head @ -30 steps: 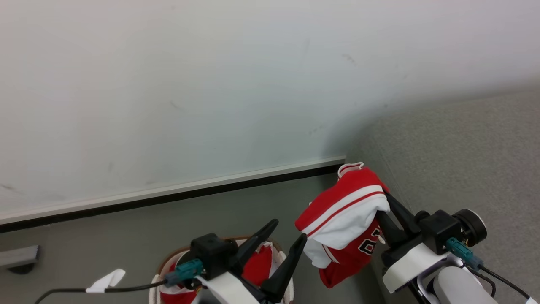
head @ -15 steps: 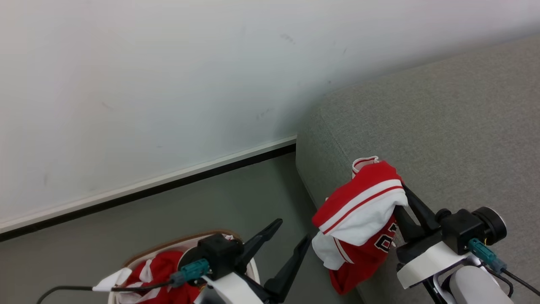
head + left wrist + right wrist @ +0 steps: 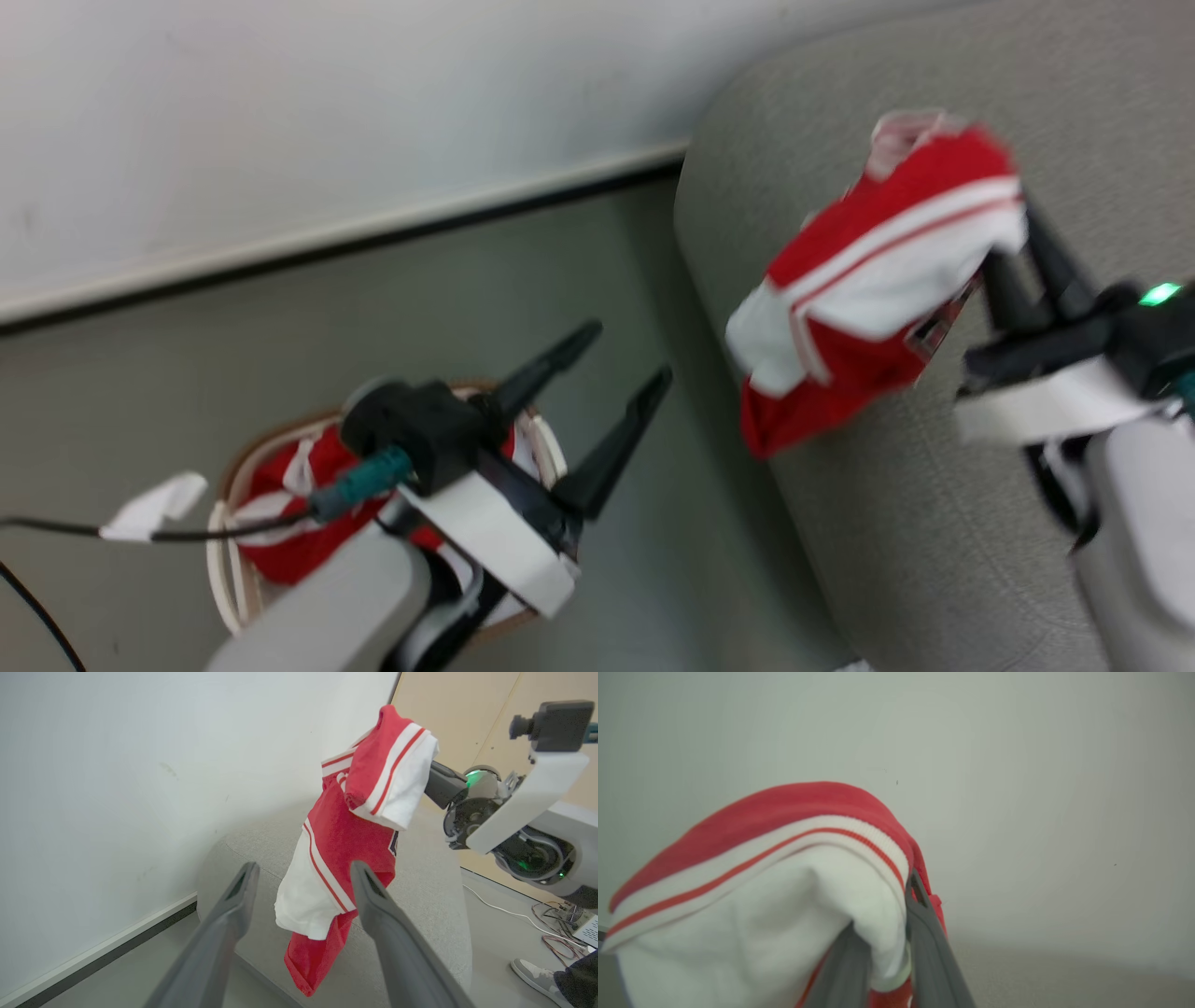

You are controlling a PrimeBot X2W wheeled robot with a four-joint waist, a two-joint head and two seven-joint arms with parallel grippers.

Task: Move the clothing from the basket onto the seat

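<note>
This is looking like a robotics lab staged as a living room: right of the left hand [image 3: 303, 867], loose cables [image 3: 553, 910] are trailing across the floor [image 3: 490, 938] beside a grey sofa [image 3: 430, 896], and a bare white wall [image 3: 93, 788] is rising to its left.

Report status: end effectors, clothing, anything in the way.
Right end effector shut on red-and-white jersey, hanging at the seat edge, not yet released. Left end effector open, empty, above the basket, more clothing inside. A person's shoe beyond the seat.
</note>
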